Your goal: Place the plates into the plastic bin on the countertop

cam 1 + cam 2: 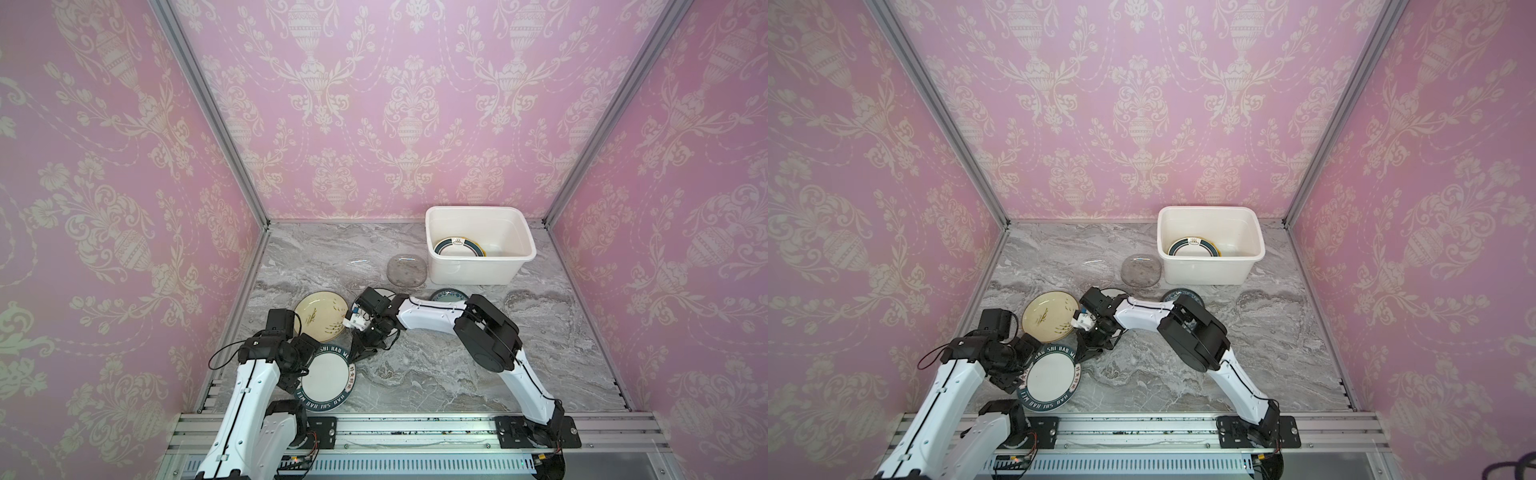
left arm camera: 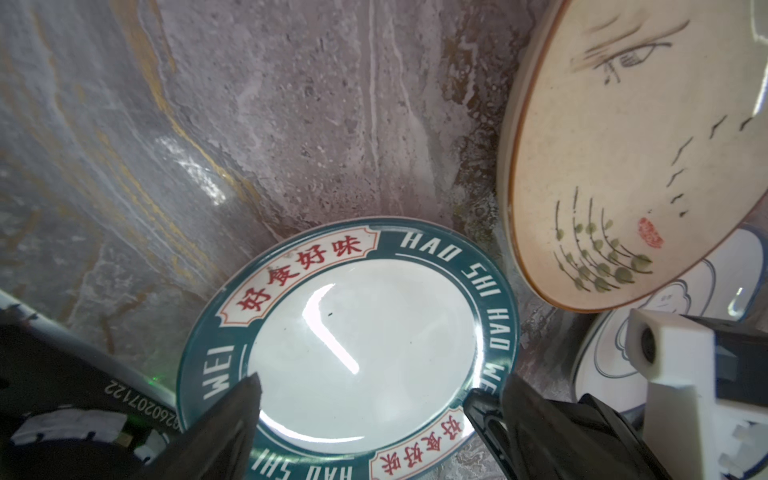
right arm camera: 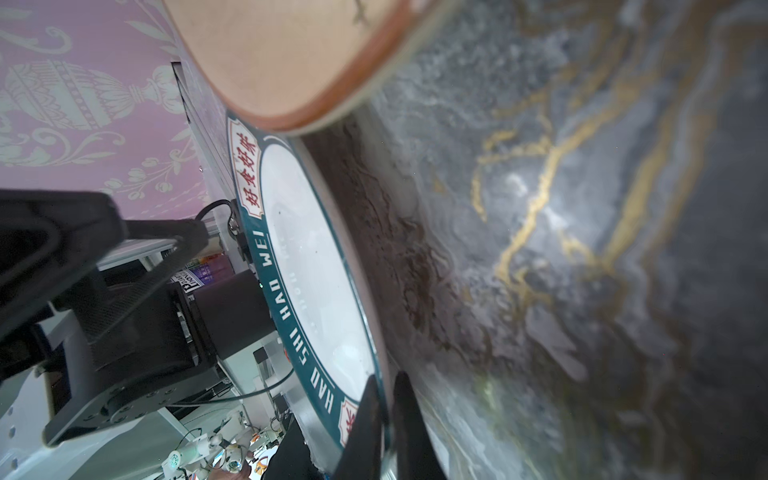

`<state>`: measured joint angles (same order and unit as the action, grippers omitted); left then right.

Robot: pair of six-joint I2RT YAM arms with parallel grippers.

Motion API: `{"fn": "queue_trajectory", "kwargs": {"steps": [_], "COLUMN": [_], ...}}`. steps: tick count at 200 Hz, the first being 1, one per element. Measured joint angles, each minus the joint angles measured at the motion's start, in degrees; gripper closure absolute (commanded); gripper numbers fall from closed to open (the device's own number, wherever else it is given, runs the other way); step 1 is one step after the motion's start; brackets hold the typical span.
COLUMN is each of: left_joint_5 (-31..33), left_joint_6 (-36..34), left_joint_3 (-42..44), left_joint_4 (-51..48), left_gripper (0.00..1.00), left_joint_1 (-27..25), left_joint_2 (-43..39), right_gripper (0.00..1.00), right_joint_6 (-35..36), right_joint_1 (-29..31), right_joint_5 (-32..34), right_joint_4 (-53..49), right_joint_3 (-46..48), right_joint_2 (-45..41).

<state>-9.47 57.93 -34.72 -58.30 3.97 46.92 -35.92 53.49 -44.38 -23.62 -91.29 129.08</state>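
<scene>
Bright, even light overhead; glare streaks the lettered plate (image 2: 332, 328) under me, counter (image 2: 195, 176) gleams, cream plate (image 3: 270, 54) blurs close up, both top views bow at the edges.

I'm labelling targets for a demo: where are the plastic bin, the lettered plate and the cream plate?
plastic bin (image 1: 473, 272), in a top view, front outer wall.
lettered plate (image 2: 361, 345), in the left wrist view, white centre.
cream plate (image 1: 320, 311), in a top view, painted middle.

The lettered plate (image 1: 326, 384) is white with a teal rim, white letters and red characters on cream panels. At its twelve o'clock in both top views, the cream plate (image 1: 318, 311) has green sprigs and a brown edge. The countertop (image 1: 436, 374) is grey marble with gold veins.
</scene>
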Motion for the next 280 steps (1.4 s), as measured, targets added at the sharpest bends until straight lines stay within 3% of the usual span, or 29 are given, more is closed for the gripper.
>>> {"fn": "queue_trajectory", "kwargs": {"steps": [53, 106, 141, 185, 218, 280], "left_joint_5": [-2.27, -6.62, -9.62, -15.52, -20.15, -30.23], "left_joint_6": [-5.27, -11.13, -14.62, -16.68, -17.88, -14.82], "left_joint_3": [-5.33, -11.96, -15.39, -18.34, -19.85, -15.61], "left_joint_4": [0.48, 2.38, 3.87, 7.96, 13.51, 28.13], "left_gripper": [0.08, 0.09, 0.11, 0.12, 0.19, 0.36], "left_joint_1": [0.0, -0.66, -3.41, -8.9, -13.16, -13.68], "left_joint_2": [-0.17, 3.41, 5.35, 8.0, 9.86, 10.82], "right_gripper": [1.0, 1.0, 1.0, 1.0, 1.0, 1.0], "right_joint_6": [-0.13, 3.28, 6.05, 6.14, 4.74, 0.24], "right_joint_1": [-4.31, -6.62, -9.03, -16.46, -21.38, -24.76], "right_joint_5": [2.6, 5.31, 6.43, 6.71, 5.62, 0.94], "right_joint_4": [-2.38, -9.25, -13.75, -15.21, -14.14, -9.94], "right_joint_3": [9.01, 10.47, 12.76, 15.69, 17.09, 20.06], "right_joint_2": [-9.86, -17.18, -24.94, -35.43, -41.05, -45.92]}}
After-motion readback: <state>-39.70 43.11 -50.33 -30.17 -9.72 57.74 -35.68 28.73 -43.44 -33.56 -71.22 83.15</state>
